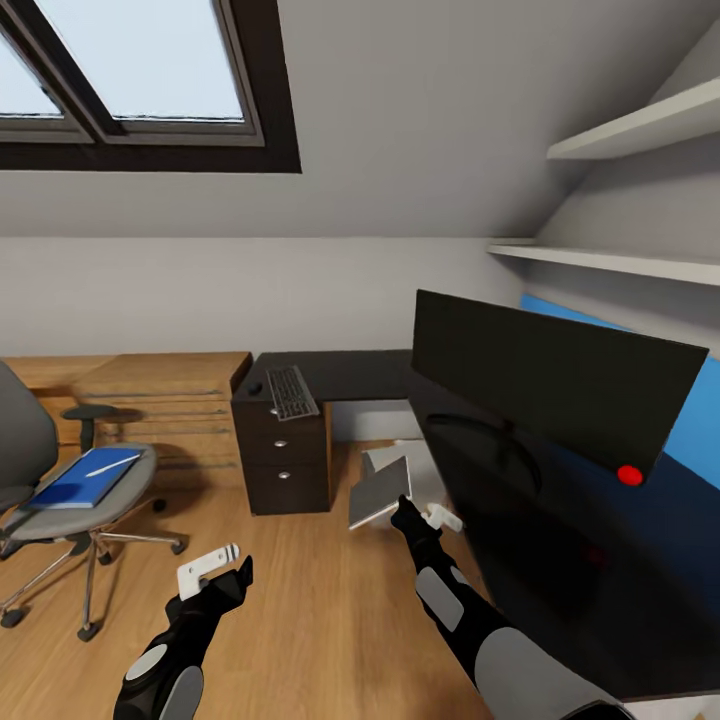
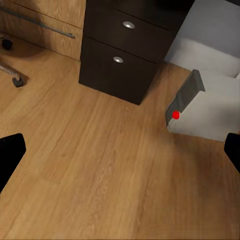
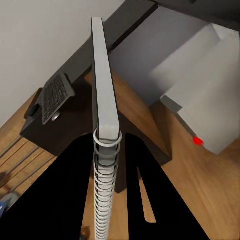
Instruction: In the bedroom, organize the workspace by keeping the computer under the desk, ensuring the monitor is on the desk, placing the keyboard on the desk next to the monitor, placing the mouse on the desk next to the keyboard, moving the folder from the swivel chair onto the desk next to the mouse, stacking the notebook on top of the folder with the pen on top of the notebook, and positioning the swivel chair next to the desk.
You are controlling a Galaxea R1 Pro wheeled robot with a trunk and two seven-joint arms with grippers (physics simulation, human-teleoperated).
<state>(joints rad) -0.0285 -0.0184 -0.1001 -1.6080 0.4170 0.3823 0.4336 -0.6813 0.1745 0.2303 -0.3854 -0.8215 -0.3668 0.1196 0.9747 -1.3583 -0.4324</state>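
My right gripper (image 1: 405, 507) is shut on the spiral edge of the grey notebook (image 1: 380, 492), held off the floor in front of the desk (image 1: 350, 375). Seen edge-on, the notebook (image 3: 102, 90) stands between the fingers. Behind it the grey computer (image 2: 200, 107) sits on the floor under the desk. The black monitor (image 1: 550, 385) stands on the desk at the right. Keyboard (image 1: 290, 392) and mouse (image 1: 255, 387) lie at the desk's left end. At far left the swivel chair (image 1: 60, 510) carries the blue folder (image 1: 85, 478) with the pen (image 1: 112, 464) on it. My left gripper (image 1: 215, 572) hangs open over the floor.
A light wooden drawer cabinet (image 1: 165, 400) stands against the wall between chair and desk. The desk's black drawers (image 2: 117, 60) face me. White shelves (image 1: 620, 262) hang over the desk at the right. Wooden floor (image 1: 300, 600) stretches between the chair and the desk.
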